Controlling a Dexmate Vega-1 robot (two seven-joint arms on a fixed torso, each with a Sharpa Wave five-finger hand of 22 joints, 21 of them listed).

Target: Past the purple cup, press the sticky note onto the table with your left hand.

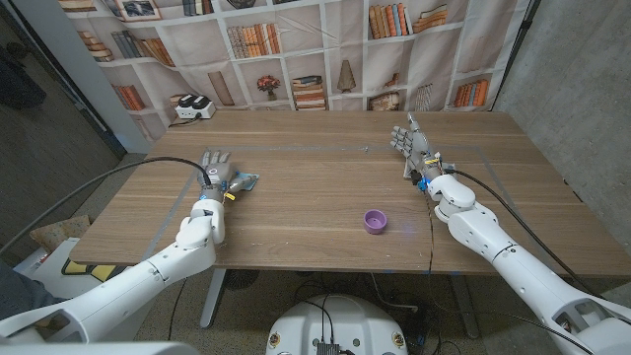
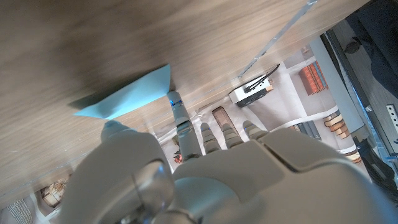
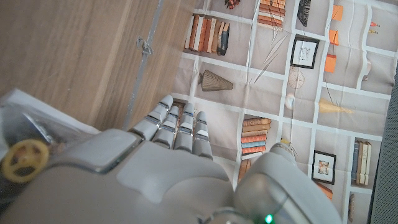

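Head view, left robot hand point(image 1: 219, 174) open beside sticky note point(image 1: 245, 182) (pointing rightward), right robot hand point(image 1: 408, 141) spread.

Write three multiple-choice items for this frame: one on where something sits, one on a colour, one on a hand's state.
1. Where does the purple cup stand on the table?
A. Between the two arms, toward the near edge
B. At the far edge, by the bookshelf backdrop
C. Under the right hand

2. What colour is the sticky note?
A. Yellow
B. Light blue
C. Pink

3. What is the right hand doing?
A. Gripping the cup
B. Pinching the note
C. Holding nothing, fingers extended

Answers: 1 A, since the head view shows the cup between the arms near the front edge. 2 B, as the left wrist view shows by the left hand. 3 C, its fingers are straight and bare.
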